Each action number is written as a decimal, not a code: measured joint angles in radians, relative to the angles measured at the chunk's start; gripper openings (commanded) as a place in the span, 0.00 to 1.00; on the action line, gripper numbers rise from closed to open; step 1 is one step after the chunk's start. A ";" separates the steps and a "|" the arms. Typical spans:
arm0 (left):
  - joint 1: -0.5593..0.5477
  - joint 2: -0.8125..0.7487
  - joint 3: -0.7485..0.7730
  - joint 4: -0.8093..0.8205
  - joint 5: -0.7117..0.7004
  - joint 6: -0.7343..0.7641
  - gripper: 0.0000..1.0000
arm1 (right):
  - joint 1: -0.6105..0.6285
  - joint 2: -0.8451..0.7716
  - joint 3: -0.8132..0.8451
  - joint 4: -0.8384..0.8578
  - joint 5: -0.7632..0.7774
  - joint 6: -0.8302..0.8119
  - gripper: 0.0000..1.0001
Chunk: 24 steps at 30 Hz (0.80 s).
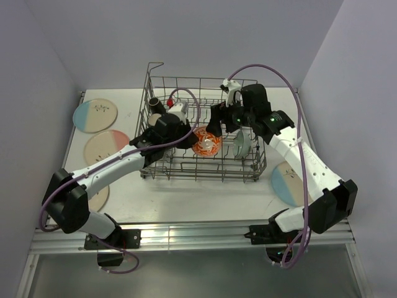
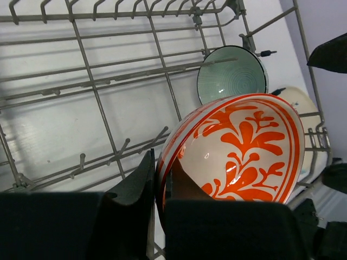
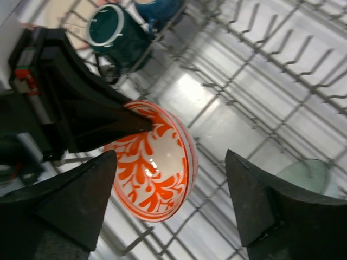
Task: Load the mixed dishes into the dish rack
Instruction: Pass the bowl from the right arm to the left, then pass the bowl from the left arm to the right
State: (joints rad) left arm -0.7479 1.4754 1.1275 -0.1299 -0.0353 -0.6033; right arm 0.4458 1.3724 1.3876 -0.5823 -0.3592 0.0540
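Observation:
The orange-red bowl (image 2: 244,146) hangs with its opening up inside the dish rack (image 1: 205,162), and my left gripper (image 2: 160,176) is shut on its rim, one finger inside and one outside. My right gripper (image 3: 171,157) is open. Its fingers (image 3: 81,200) stand wide on either side of the same bowl (image 3: 154,173) without touching it. A pale green bowl (image 1: 242,143) stands on edge in the rack's right part. Mugs (image 1: 154,108) sit in the rack's back left corner, among them a teal mug (image 3: 111,30).
Three two-tone plates lie on the table left of the rack: a blue one (image 1: 94,115), a pink one (image 1: 107,146), and one partly under my left arm (image 1: 99,197). Another blue plate (image 1: 288,183) lies to the right. Upright tines (image 2: 81,160) line the rack floor.

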 measured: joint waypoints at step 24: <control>0.103 -0.131 -0.287 0.543 0.307 -0.242 0.00 | -0.099 0.016 -0.152 0.200 -0.344 0.455 1.00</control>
State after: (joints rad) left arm -0.6453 1.3445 0.8406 0.4129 0.2714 -0.8455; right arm 0.3470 1.3880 1.2358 -0.3824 -0.7029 0.5095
